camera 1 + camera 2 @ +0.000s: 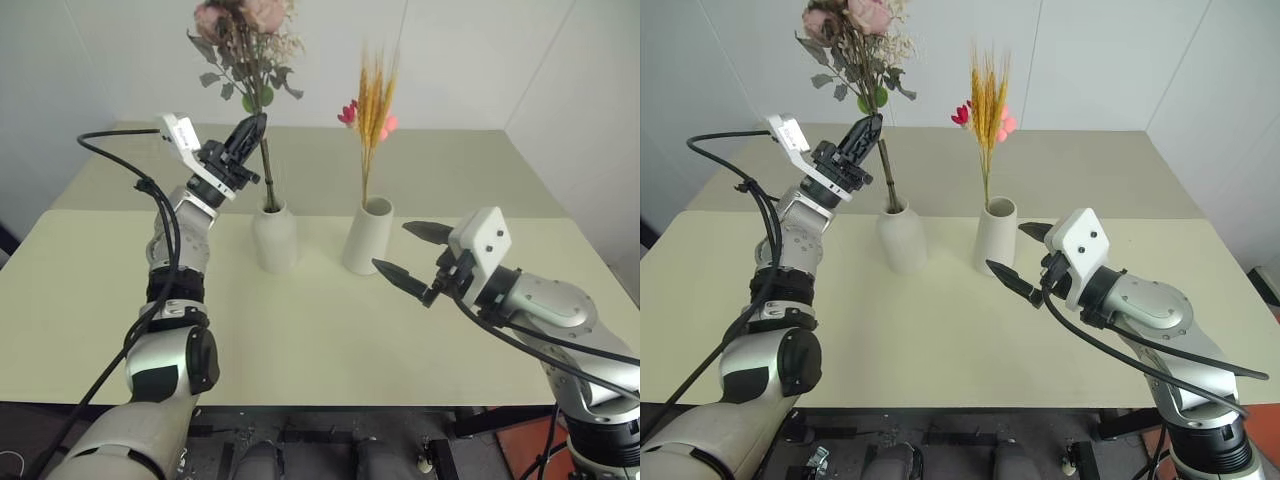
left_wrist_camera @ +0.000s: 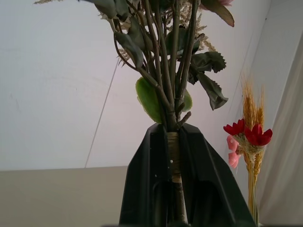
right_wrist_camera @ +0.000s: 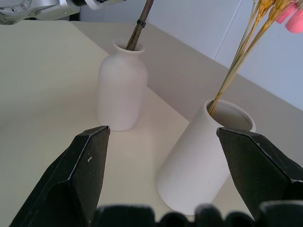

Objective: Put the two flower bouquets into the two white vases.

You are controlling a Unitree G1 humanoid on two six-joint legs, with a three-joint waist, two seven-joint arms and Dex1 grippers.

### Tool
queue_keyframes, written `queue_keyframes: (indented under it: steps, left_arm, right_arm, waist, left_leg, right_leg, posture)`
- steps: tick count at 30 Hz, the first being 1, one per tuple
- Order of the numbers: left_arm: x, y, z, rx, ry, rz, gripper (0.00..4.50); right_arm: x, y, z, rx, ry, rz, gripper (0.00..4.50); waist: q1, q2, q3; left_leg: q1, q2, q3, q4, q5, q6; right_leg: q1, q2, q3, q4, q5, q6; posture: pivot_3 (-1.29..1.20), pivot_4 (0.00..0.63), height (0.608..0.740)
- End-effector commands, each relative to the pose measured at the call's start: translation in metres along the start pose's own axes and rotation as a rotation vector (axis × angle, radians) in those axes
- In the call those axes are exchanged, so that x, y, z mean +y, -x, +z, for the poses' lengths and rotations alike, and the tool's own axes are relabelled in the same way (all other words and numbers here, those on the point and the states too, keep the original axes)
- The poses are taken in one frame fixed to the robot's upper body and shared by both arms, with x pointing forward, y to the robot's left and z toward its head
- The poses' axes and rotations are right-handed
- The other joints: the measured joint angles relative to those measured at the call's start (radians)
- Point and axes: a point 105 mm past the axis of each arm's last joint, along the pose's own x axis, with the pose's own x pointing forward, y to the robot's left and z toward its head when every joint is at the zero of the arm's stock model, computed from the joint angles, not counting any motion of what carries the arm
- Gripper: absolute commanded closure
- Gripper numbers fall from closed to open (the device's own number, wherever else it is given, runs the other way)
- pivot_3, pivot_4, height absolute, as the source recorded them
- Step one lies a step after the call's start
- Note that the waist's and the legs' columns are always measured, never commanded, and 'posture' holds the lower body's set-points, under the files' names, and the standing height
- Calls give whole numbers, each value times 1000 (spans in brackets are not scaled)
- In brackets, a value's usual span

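- Left pincer (image 1: 250, 128) clamped on rose bouquet (image 1: 243, 30), stems already in bottle vase (image 1: 274, 237).
- Right pincer (image 1: 408, 250) apart, idle near wheat-filled cylinder vase (image 1: 367, 236).
- Next, probably: release the stems and withdraw.

My rose bouquet (image 1: 243, 40) blooms are cropped by the frame top; stem ends hidden inside bottle vase (image 1: 274, 236), depth probably unreadable.

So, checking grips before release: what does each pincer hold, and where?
Left pincer clamps the rose bouquet by its stems, above the bottle vase. Right pincer holds nothing.
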Motion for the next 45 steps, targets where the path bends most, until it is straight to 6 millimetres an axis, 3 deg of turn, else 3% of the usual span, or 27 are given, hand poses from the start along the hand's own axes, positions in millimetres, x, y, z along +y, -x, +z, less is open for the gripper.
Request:
queue_keyframes:
  steps: [1,9,18,23,26,28,33,37,39,41,45]
  left_arm:
    - [-2,1,0,-10,-54,-12,4440]
    - [-12,9,-2,-9,-76,-62,4440]
    - [-26,30,13,-64,-52,-118,1542]
    - [-34,55,3,19,-33,-119,19]
    - [-31,69,-8,127,-76,-83,19]
    - [-27,78,-1,142,-81,-54,19]
    - [-24,115,26,199,-162,-14,19]
    - [-41,120,73,116,-212,-40,19]
    - [-51,124,85,181,-280,-95,19]
    - [-58,128,85,273,-330,-147,19]
    - [-74,143,64,597,-502,-329,19]
  right_arm:
    - [-5,7,15,-49,44,-26,246]
    - [1,10,18,-57,21,33,246]
    - [-2,8,16,-50,37,31,246]
    - [-3,7,14,-47,36,32,246]
    - [-3,6,14,-47,41,39,246]
    - [-3,5,13,-44,45,43,246]
    - [-5,5,13,-38,50,48,246]
    - [-14,15,9,0,57,39,246]
    - [-24,27,5,37,65,25,246]
    - [-31,37,3,62,71,19,246]
    - [-52,61,-4,148,89,-9,246]
  waist:
    - [0,0,0]
    - [-1,0,0]
    - [-4,0,0]
    - [-3,0,0]
    - [-2,0,0]
    - [-1,0,0]
    - [-11,0,0]
    - [-6,0,0]
    - [2,0,0]
    - [4,0,0]
    - [2,0,0]
  left_leg:
    - [0,0,0,0,0,0]
    - [0,0,0,0,0,0]
    - [1,0,0,0,0,0]
    - [1,1,0,0,0,0]
    - [2,1,0,1,0,0]
    - [2,1,0,1,0,0]
    - [2,1,0,0,0,0]
    - [2,2,0,0,0,0]
    - [2,2,0,1,0,0]
    - [2,2,0,1,0,0]
    - [4,2,2,-1,0,0]
  right_leg:
    - [0,0,0,0,0,0]
    - [0,0,0,0,0,0]
    - [0,0,0,0,0,0]
    - [0,0,1,1,0,0]
    - [1,0,1,2,0,0]
    - [1,0,1,2,0,0]
    - [0,1,1,1,0,0]
    - [0,1,1,2,0,0]
    - [1,0,0,2,0,0]
    - [2,0,0,1,0,0]
    - [2,0,0,0,-1,-1]
  posture:
    - [0,150,740]
    - [0,150,740]
    - [0,150,740]
    - [0,150,740]
    - [0,150,740]
    - [0,150,740]
    - [0,150,740]
    - [0,150,740]
    - [0,150,740]
    - [0,150,740]
    - [0,150,740]
